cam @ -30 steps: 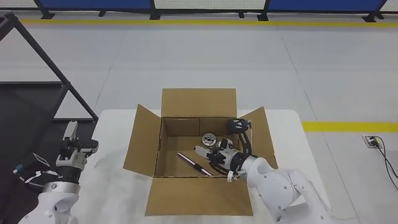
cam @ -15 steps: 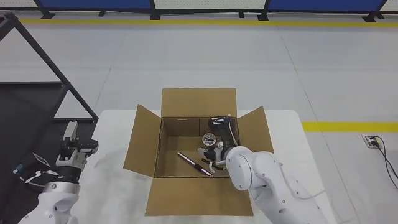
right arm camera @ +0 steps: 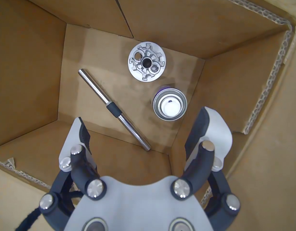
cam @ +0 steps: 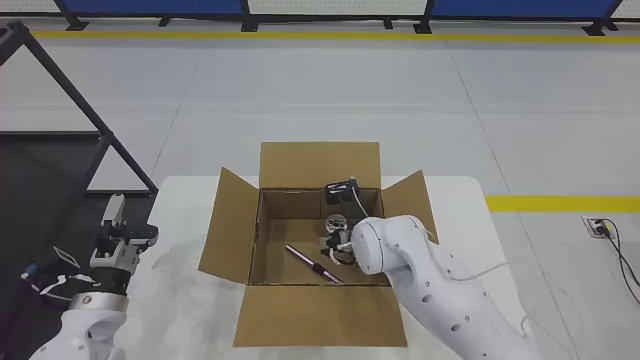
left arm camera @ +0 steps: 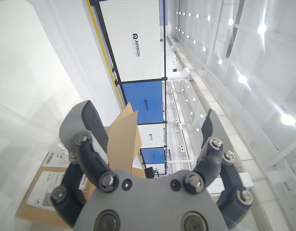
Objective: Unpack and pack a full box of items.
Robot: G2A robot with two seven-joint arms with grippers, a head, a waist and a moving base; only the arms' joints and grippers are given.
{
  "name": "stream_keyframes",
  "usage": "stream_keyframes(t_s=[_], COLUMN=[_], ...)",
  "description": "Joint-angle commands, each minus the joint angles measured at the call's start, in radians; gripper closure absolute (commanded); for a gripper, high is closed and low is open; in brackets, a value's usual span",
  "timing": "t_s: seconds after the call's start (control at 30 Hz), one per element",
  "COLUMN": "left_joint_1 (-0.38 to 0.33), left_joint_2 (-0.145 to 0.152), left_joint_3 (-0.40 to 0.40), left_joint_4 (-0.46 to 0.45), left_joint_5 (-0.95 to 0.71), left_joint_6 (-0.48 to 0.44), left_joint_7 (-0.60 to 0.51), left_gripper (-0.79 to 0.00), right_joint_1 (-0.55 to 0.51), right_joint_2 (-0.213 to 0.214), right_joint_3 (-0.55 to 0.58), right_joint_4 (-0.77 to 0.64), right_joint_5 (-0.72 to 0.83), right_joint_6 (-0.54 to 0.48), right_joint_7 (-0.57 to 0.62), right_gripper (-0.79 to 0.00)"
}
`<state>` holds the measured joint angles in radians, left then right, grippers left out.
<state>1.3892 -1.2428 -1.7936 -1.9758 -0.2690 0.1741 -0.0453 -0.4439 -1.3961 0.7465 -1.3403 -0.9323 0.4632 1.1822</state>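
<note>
An open cardboard box (cam: 320,315) sits in the middle of a white table (cam: 180,290), with all four flaps folded outward. The right arm (cam: 420,270) bends over the box's right side. The right gripper (right arm camera: 141,118) points down at a slant into the box with its two fingers spread wide and nothing between them.

Three items lie on the box floor below that gripper, and none of them touches it.

- One spray can (right arm camera: 170,104) stands upright, seen from above as a metal ring around a white nozzle. It is the item nearest the gripper, on the floor just beyond the tip of one finger and near the right wall.
- One round metal part (right arm camera: 147,61), a disc with a dark central hole and cut notches, lies flat. It is just beside the can, close to the back wall.
- One slim shiny metal rod (right arm camera: 114,109) with a dark band around its middle lies diagonally across the floor. One end reaches the foot of the front wall, under the gap between the fingers. It is near the can and the disc but apart from both.

The left gripper (left arm camera: 148,111) is by the table's left edge, well apart from the box. Its two fingers are also spread and hold nothing.

In all there is one box, one can, one disc, one rod and two grippers.
</note>
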Motion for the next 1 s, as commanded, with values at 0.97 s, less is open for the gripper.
stream_keyframes(t_s=[0.97], left_joint_1=[0.0], left_joint_2=[0.0], left_joint_3=[0.0], left_joint_4=[0.0], left_joint_5=[0.0], left_joint_6=[0.0], left_joint_7=[0.0], left_gripper=[-0.785], right_joint_1=[0.05], right_joint_2=[-0.07], right_joint_3=[0.013], right_joint_4=[0.268], right_joint_5=[0.042], right_joint_6=[-0.03], right_joint_7=[-0.075], right_gripper=[-0.48])
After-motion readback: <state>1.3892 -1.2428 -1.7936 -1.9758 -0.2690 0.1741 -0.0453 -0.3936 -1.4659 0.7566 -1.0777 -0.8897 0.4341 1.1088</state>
